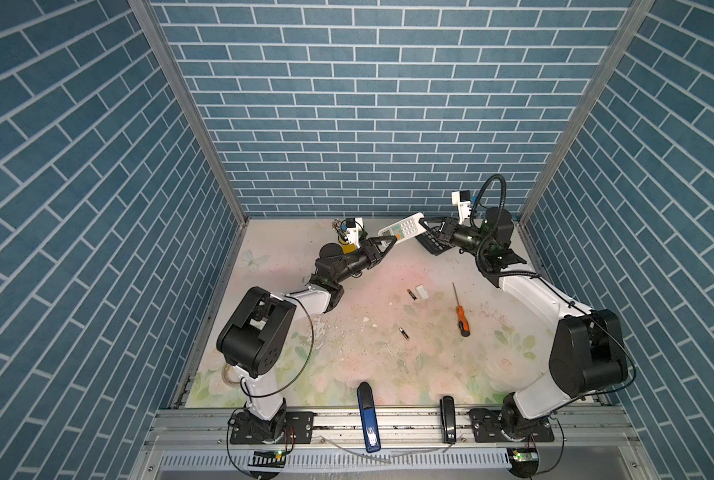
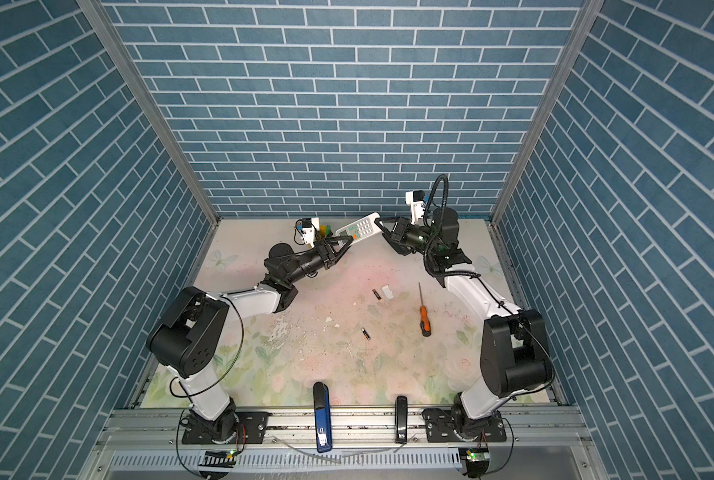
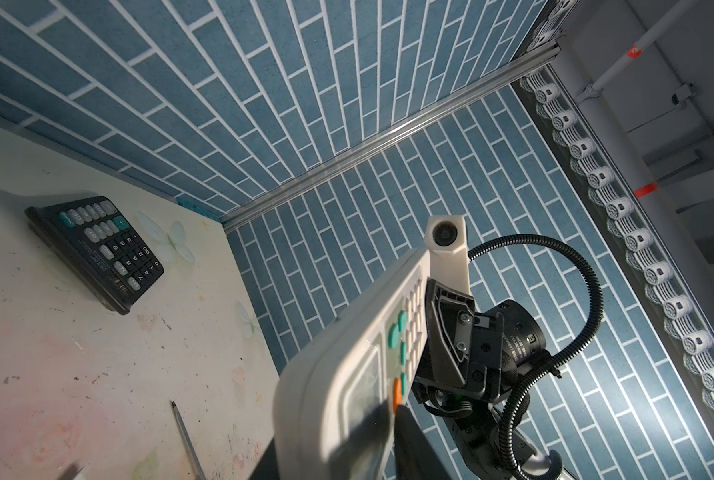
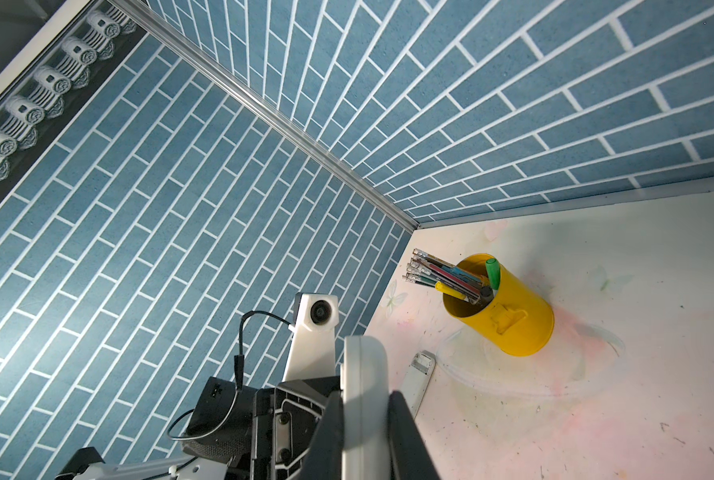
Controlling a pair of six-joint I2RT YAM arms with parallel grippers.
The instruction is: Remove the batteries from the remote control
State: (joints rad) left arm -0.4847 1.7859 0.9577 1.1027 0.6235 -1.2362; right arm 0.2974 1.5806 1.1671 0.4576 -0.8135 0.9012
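Two batteries (image 1: pixel 411 294) lie loose near one screwdriver (image 1: pixel 461 320); the right gripper (image 1: pixel 423 227) clamps the one remote (image 1: pixel 403 226); the left gripper (image 1: pixel 390 241), I can't tell.

The only readable print is on the calculator (image 3: pixel 97 253), seen in the left wrist view. At its far end a teal key (image 3: pixel 67 218) reads "ON/AC", with a grey "CE" key (image 3: pixel 92 235) just beside it and a teal "+" key (image 3: pixel 121 223) near them. Further down its dark keys, the digits "9", "8", "0" and "00" can be made out. The small white line printed across the calculator's body is too fine to read.

Well apart from the calculator, at the opposite edge of the surface (image 1: pixel 347 291), the black stapler (image 1: pixel 448 419) and the blue stapler (image 1: pixel 368 419) each carry a white mark too small to read. Above the calculator, the remote control (image 3: pixel 347 374) shows keys with no legible print.
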